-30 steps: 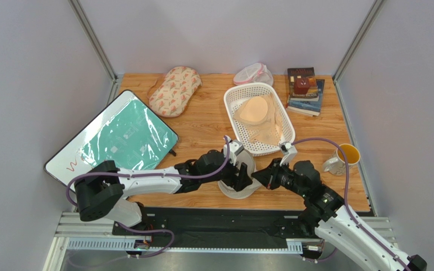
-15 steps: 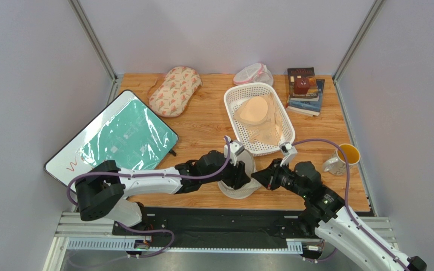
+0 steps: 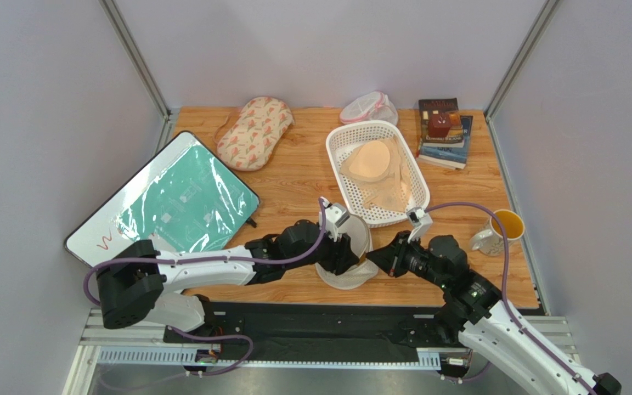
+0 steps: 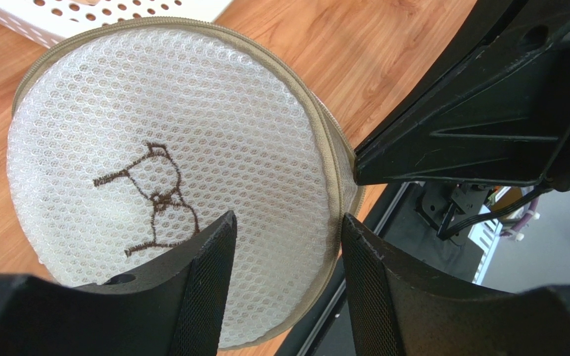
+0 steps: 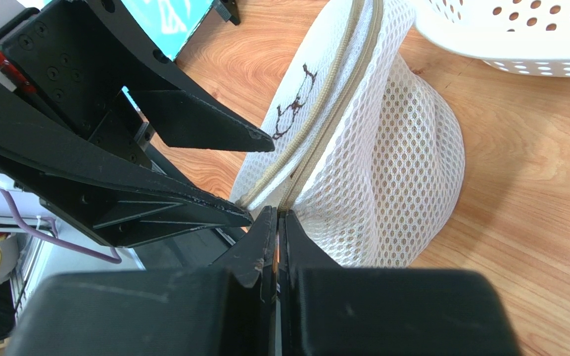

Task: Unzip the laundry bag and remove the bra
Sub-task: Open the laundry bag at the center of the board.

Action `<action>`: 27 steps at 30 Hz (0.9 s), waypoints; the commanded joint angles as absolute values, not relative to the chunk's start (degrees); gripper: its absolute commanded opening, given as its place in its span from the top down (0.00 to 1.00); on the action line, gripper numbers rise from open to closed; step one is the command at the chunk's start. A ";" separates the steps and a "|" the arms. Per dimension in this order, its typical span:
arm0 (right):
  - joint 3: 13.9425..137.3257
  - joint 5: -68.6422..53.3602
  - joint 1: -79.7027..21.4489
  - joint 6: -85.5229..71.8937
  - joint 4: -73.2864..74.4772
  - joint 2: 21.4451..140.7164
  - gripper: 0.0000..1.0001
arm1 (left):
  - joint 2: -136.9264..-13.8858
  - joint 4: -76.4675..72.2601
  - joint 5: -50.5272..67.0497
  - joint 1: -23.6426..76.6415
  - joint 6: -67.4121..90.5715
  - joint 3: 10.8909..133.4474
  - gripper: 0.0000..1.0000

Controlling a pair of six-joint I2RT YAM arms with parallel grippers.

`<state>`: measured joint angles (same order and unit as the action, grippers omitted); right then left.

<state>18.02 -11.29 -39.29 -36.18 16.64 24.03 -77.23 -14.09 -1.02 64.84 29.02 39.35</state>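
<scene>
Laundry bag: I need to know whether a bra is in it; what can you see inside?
Only the white mesh of the laundry bag shows, with its bra icon and the zip apparently closed. Its contents are hidden by the mesh.

light: we see bright, even light from overhead | shadows: faint, soft beneath the laundry bag | glare: pale sheen on the board left of it | focus: its mesh sharp, dark foreground below it blurred | edges: posts behind it lean outward
</scene>
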 commanded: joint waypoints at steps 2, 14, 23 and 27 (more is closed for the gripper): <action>18.81 -11.78 -39.29 -35.51 14.68 23.73 1.00 | -76.11 -13.71 -2.11 64.86 27.51 38.67 0.45; 18.81 -10.28 -39.29 -35.25 15.29 25.40 1.00 | -67.95 -7.92 -7.38 64.86 25.93 38.32 1.00; 20.12 -3.00 -39.20 -35.77 18.80 29.70 1.00 | -57.93 4.80 -10.54 64.78 26.28 40.08 1.00; 22.32 5.44 -39.29 -36.65 26.17 31.28 1.00 | -48.63 12.03 -13.53 64.69 26.98 39.99 1.00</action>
